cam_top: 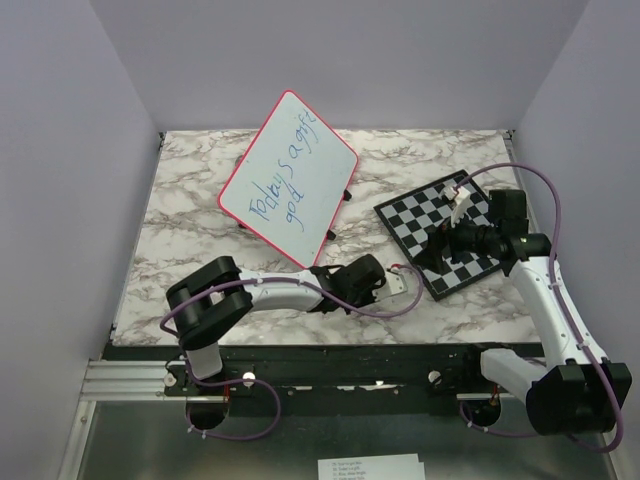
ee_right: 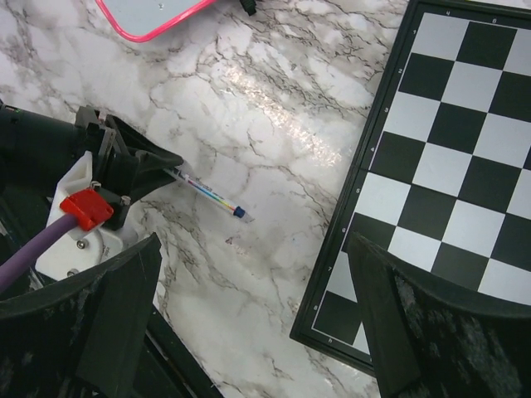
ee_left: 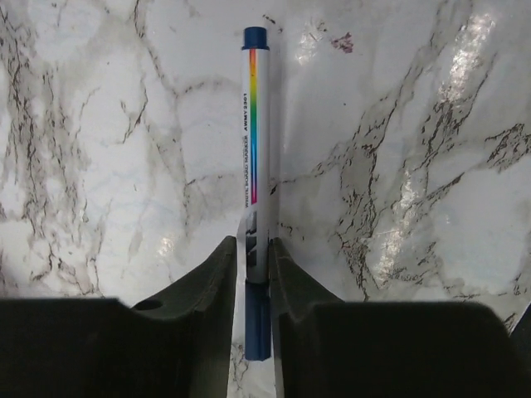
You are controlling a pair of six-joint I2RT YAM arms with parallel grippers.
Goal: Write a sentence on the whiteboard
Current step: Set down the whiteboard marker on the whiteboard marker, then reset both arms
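Checking my feeds, the whiteboard (cam_top: pixel 288 178) sits toward the far left of the bench (cam_top: pixel 200 210), turned on a diagonal and propped on its small black feet. The sentence (cam_top: pixel 285 182) runs across it in blue, something like "Today's a gift" with a shorter word, "god" as far as I can read it, underneath. So writing is on the board, and I'd judge the task well along, though I can't say from here whether more words are meant to follow. My left gripper (ee_left: pixel 253 249) is nowhere near the writing surface: it is low over the bench, off beyond the board's near corner, with its fingers starting to open around the marker (ee_left: pixel 255 141), so I read it as letting go of the barrel. The marker points away from the wrist along the marble and looks to lie on it or just above it (the blue far end could be a cap, but I won't swear to it). My right gripper (ee_right: pixel 257 290) is spread wide and empty, hovering where the chessboard (ee_right: pixel 465 124) edge meets bare bench. If anything is left, the marker has to go back up to the board; otherwise only the rest of the release remains.
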